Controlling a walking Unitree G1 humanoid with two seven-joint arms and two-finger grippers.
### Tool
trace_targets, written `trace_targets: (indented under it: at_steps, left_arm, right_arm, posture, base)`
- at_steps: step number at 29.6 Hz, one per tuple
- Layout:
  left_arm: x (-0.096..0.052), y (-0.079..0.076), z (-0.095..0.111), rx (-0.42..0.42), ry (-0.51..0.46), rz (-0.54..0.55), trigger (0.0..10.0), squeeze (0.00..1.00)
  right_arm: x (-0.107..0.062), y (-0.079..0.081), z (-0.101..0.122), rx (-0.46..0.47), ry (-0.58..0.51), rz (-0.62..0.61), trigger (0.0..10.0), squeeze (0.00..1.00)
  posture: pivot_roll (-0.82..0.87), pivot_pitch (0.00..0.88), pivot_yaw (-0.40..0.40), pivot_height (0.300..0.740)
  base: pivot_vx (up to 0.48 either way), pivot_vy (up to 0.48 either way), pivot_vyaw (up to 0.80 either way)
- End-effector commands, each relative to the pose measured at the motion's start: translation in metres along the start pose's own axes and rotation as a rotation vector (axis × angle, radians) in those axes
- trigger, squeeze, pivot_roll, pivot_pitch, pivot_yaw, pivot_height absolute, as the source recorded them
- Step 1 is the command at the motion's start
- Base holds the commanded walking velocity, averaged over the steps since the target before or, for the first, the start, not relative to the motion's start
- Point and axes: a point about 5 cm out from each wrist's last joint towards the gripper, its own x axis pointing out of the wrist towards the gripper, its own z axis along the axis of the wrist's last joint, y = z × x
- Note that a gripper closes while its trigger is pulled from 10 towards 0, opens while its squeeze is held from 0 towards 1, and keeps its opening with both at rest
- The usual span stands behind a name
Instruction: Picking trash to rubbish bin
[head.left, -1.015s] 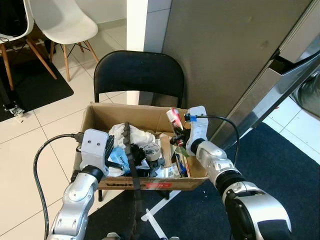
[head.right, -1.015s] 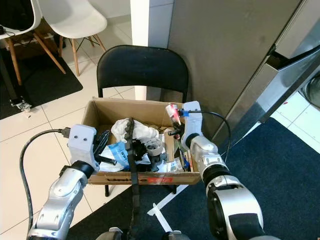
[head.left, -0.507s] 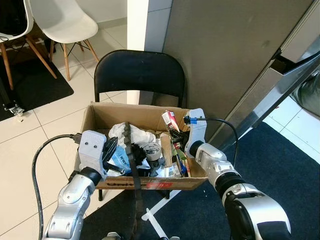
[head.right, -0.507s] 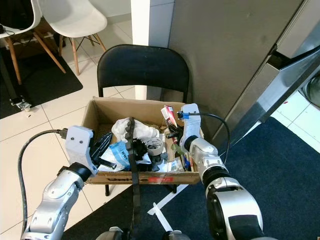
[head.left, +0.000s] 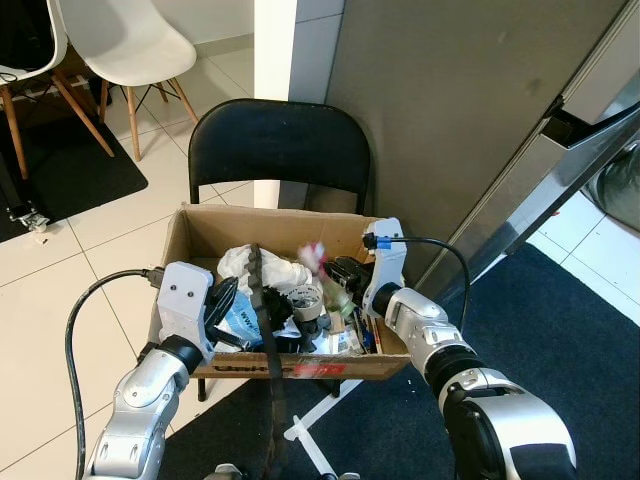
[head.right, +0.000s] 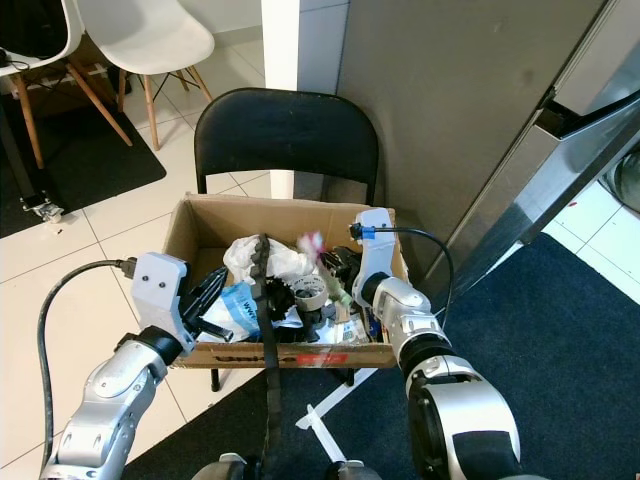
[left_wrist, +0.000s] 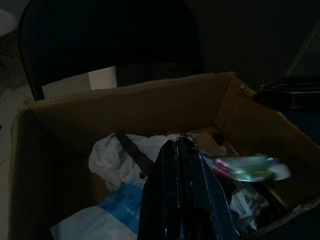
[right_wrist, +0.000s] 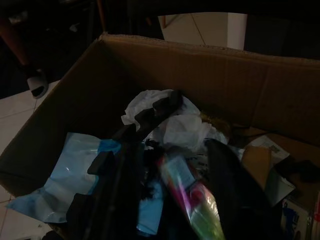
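A cardboard box (head.left: 200, 228) of trash stands on a black folding chair (head.left: 280, 140). It holds white crumpled paper (head.left: 270, 268), a blue-and-white bag (head.left: 240, 312) and a tape roll (head.left: 303, 300). My right gripper (head.left: 343, 278) hangs over the box's right half, its fingers (right_wrist: 125, 190) spread apart. A pink-and-green wrapper (right_wrist: 192, 200) shows blurred and loose between them, over the trash (head.left: 314, 254). At the box's near left corner, my left gripper (head.left: 226, 302) is shut on nothing, pointing into the box (left_wrist: 182, 195).
A black strap (head.left: 264, 330) hangs in front of the box down the middle. A grey cabinet (head.left: 450, 100) rises right behind the chair. White chairs (head.left: 120, 40) stand on tiles at the far left, and a dark rug (head.left: 570, 330) covers the floor at right.
My right gripper moved slightly left over the box. The wrapper, held upright before, is now blurred and loose between spread fingers. The left arm hardly moved.
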Motion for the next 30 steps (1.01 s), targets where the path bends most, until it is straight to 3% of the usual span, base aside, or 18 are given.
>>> trace_targets:
  at_steps: [1, 8, 10, 11, 13, 14, 15, 21, 23, 25, 30]
  left_arm:
    - [-0.002, -0.001, -0.001, -0.006, 0.009, -0.01, 10.0, 0.0]
    - [-0.001, 0.004, 0.0, 0.001, 0.012, 0.011, 10.0, 0.0]
    - [-0.001, 0.007, -0.004, 0.021, 0.037, 0.037, 10.0, 0.0]
    - [-0.001, 0.011, -0.008, 0.057, 0.075, 0.073, 10.0, 0.0]
    - [-0.001, 0.014, -0.012, 0.083, 0.1, 0.098, 10.0, 0.0]
    - [-0.002, 0.018, -0.017, 0.1, 0.137, 0.124, 10.0, 0.0]
    - [-0.003, 0.022, -0.021, 0.12, 0.155, 0.157, 10.0, 0.0]
    - [-0.009, 0.031, -0.019, 0.056, 0.126, 0.257, 10.0, 0.0]
    - [-0.017, 0.035, -0.015, 0.003, 0.08, 0.347, 10.0, 0.0]
    - [-0.024, 0.035, -0.017, -0.012, 0.075, 0.397, 10.0, 0.0]
    - [-0.026, 0.034, -0.024, -0.011, 0.098, 0.413, 10.0, 0.0]
  right_arm:
    - [-0.002, 0.0, -0.005, 0.033, 0.015, 0.008, 10.0, 1.0]
    - [-0.002, -0.001, -0.003, 0.029, 0.005, 0.019, 10.0, 1.0]
    - [-0.003, -0.004, -0.001, -0.042, 0.016, 0.001, 10.0, 1.0]
    - [-0.005, -0.005, -0.002, -0.107, 0.028, 0.008, 10.0, 0.39]
    - [-0.006, -0.006, -0.002, -0.151, 0.037, 0.015, 10.0, 0.39]
    - [-0.008, -0.007, -0.003, -0.18, 0.037, 0.029, 10.0, 0.0]
    - [-0.011, -0.009, -0.003, -0.17, 0.028, 0.032, 10.0, 0.0]
    - [-0.022, -0.024, 0.002, -0.101, -0.045, -0.029, 10.0, 0.0]
    - [-0.034, -0.036, 0.002, 0.099, -0.149, -0.062, 10.0, 0.0]
    - [-0.046, -0.037, -0.008, 0.217, -0.194, -0.03, 10.0, 0.0]
    - [-0.057, -0.032, -0.025, 0.212, -0.158, -0.005, 10.0, 0.0]
  posture:
    - [0.05, 0.212, -0.087, 0.74]
    - [0.05, 0.21, -0.085, 0.74]
    - [0.05, 0.205, -0.083, 0.74]
    - [0.05, 0.205, -0.083, 0.74]
    - [0.05, 0.205, -0.083, 0.74]
    - [0.05, 0.195, -0.082, 0.74]
    - [0.05, 0.192, -0.084, 0.74]
    - [0.06, 0.178, -0.085, 0.74]
    - [0.07, 0.156, -0.081, 0.74]
    - [0.07, 0.129, -0.072, 0.74]
    - [0.04, 0.096, -0.069, 0.74]
  base:
    - [0.0, 0.0, 0.0]
    - [0.0, 0.0, 0.0]
    - [0.0, 0.0, 0.0]
    - [0.0, 0.0, 0.0]
    - [0.0, 0.0, 0.0]
    - [0.0, 0.0, 0.0]
    - [0.0, 0.0, 0.0]
    - [0.0, 0.0, 0.0]
    - [0.0, 0.0, 0.0]
    - [0.0, 0.0, 0.0]
    - [0.0, 0.0, 0.0]
